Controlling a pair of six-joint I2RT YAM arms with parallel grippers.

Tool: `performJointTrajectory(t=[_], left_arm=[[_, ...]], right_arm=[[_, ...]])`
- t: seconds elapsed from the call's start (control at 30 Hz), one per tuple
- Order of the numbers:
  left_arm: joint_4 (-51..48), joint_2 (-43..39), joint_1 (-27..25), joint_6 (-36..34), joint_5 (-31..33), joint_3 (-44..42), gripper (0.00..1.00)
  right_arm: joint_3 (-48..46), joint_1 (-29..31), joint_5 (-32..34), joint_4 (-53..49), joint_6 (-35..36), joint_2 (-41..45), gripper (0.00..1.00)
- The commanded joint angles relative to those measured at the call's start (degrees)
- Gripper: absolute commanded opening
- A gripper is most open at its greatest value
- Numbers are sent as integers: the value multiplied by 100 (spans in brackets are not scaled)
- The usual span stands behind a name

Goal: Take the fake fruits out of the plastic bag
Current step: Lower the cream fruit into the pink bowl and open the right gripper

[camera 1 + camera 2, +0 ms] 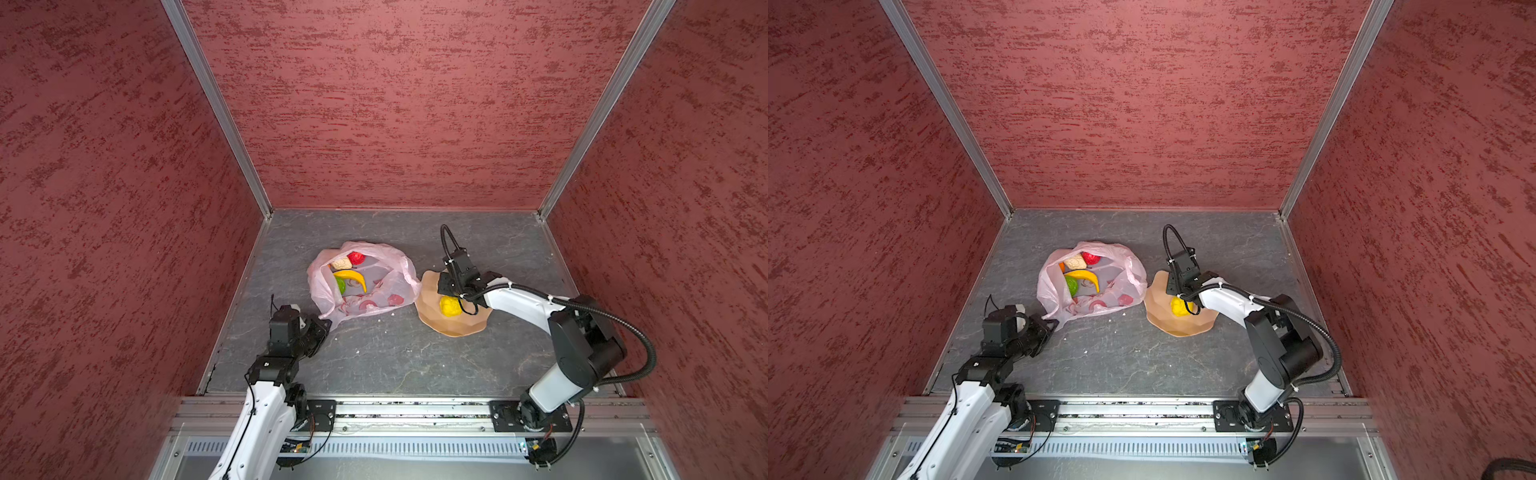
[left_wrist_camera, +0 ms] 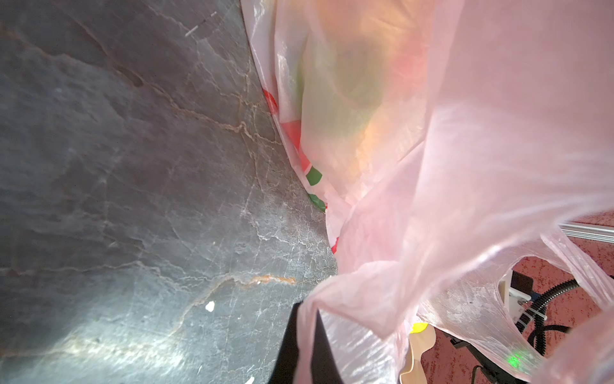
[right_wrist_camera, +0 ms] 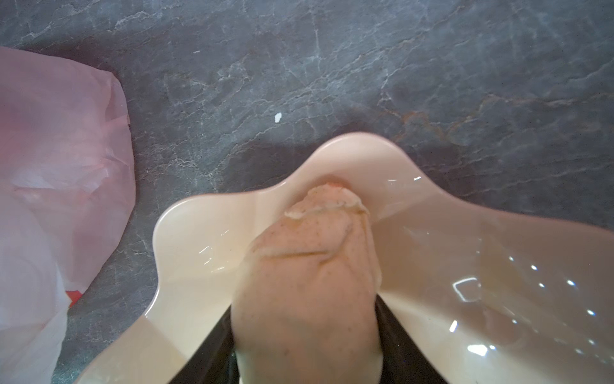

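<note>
Left gripper (image 1: 321, 327) pinched shut on the near corner of the plastic bag (image 1: 386, 266), its mouth gaping upward; right gripper (image 1: 448, 286) clamps a cream fruit (image 3: 309, 266) over the plate (image 1: 457, 326), beside a bumpy yellow fruit (image 1: 450, 306). Inside the bag, the banana (image 1: 352, 276) lies crosswise, the orange fruit (image 1: 1061, 267) mostly hidden. Red print (image 1: 395, 298) unreadable

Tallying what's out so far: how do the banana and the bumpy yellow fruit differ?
The banana is long and curved; the bumpy yellow fruit is a compact lump. The banana lies inside the open plastic bag; the bumpy yellow fruit sits on the tan plate, out of the bag. Both are yellow.
</note>
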State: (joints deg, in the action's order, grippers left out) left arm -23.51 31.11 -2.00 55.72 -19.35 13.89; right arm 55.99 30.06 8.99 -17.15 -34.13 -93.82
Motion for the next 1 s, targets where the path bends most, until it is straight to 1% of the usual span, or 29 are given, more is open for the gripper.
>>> performJointTrajectory(t=[0.0,0.37,0.6,0.73,0.87,0.97], left_arm=[[-49,-35,-32,-38,12,118,0],[-40,-35,-36,-41,10,123,0],[-30,-40,-29,-38,11,124,0],[-25,-35,-28,-33,10,123,0],[-18,-44,-29,-27,9,123,0],[-7,-48,-29,-28,11,123,0]], right_arm=[[-88,-58,-51,174,-103,-67,40],[-80,-53,-13,124,-95,5,51],[-52,-54,32,56,-95,100,66],[11,-53,88,-39,-66,175,69],[92,-56,156,-160,-27,300,74],[229,-56,276,-344,58,467,75]])
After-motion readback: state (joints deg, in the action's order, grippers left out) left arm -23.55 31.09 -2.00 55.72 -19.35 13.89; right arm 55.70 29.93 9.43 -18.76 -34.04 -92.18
